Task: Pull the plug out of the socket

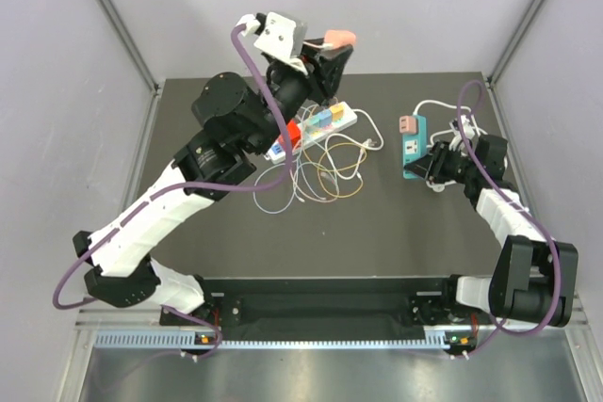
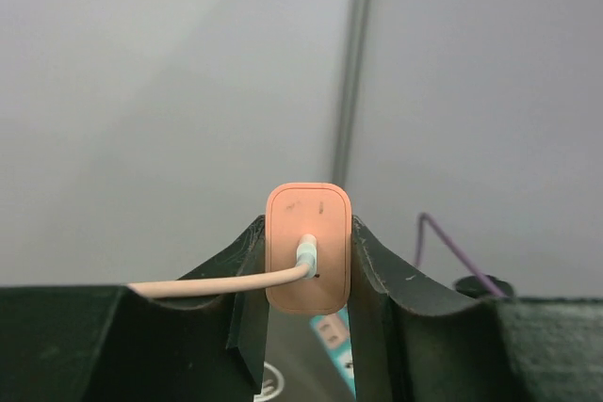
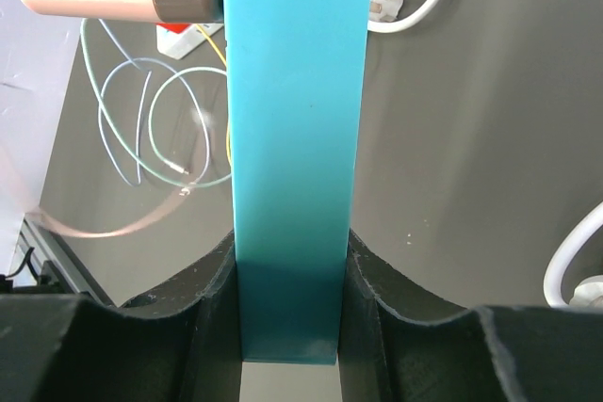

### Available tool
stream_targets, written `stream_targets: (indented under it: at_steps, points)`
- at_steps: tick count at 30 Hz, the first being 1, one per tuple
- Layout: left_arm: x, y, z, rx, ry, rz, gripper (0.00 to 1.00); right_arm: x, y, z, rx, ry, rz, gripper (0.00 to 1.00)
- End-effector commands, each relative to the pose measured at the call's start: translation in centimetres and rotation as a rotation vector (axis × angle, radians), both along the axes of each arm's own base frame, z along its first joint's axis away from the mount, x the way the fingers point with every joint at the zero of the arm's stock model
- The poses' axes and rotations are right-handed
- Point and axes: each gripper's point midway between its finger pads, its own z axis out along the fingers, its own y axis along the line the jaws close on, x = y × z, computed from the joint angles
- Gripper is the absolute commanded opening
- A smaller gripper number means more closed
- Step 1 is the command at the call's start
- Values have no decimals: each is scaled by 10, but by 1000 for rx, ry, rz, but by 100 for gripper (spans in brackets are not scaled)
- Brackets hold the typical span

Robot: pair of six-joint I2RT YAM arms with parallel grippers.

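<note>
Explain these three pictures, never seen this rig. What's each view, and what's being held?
Two robot arms are bolted at the near edge of a dark table. The wide picture looks down from above and behind them; the other two come from a camera on each wrist. The left end effector is raised and shut on a pink charger plug. The right end effector is shut on a teal power strip with a pinkish adapter on it. Also on the table: a white power strip with coloured plugs and a tangle of thin cables.
</note>
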Motion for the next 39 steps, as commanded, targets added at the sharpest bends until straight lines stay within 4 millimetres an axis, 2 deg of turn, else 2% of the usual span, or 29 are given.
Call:
stream_targets:
  at_steps: [1, 4, 5, 8, 9, 10, 11, 12, 14, 15, 18, 21, 26, 28, 32, 33, 36, 39]
  points:
    - [12, 69, 39, -39, -83, 284, 0, 7, 0, 25, -11, -127, 40, 0]
    - [29, 98, 38, -12, -94, 443, 0, 6, 1, 25, -7, -127, 46, 0]
    - [42, 111, 34, -2, -88, 503, 0, 6, 1, 25, -9, -129, 47, 0]
    - [67, 135, 24, -16, -61, 557, 0, 6, 2, 25, -7, -130, 51, 0]
    - [81, 160, 26, -70, -43, 605, 0, 6, 2, 25, -7, -130, 51, 0]
    - [86, 172, 29, -85, -40, 620, 0, 6, 1, 25, -8, -133, 51, 0]
    - [93, 193, 36, -113, -50, 656, 0, 6, 2, 25, -6, -132, 54, 0]
    - [86, 203, 55, -180, -70, 645, 0, 5, 2, 24, -5, -129, 56, 0]
    - [75, 213, 76, -219, -114, 640, 0, 6, 2, 23, -6, -128, 56, 0]
    - [64, 219, 93, -257, -149, 630, 0, 6, 2, 24, -7, -132, 58, 0]
    - [43, 234, 126, -328, -220, 635, 0, 7, 3, 22, -3, -122, 62, 0]
    - [34, 246, 139, -359, -261, 676, 0, 6, 3, 20, -4, -116, 63, 0]
    - [32, 255, 148, -368, -289, 724, 0, 7, 2, 22, -7, -122, 59, 0]
    - [27, 265, 154, -380, -313, 769, 0, 7, 2, 22, -8, -123, 58, 0]
    - [21, 267, 171, -405, -353, 765, 0, 7, 1, 21, -8, -122, 57, 0]
    - [9, 271, 182, -452, -374, 735, 0, 7, 1, 21, -11, -124, 56, 0]
    - [-9, 270, 200, -536, -409, 640, 0, 7, 1, 21, -9, -121, 57, 0]
    - [-25, 267, 212, -597, -430, 544, 0, 7, 1, 19, -10, -119, 58, 0]
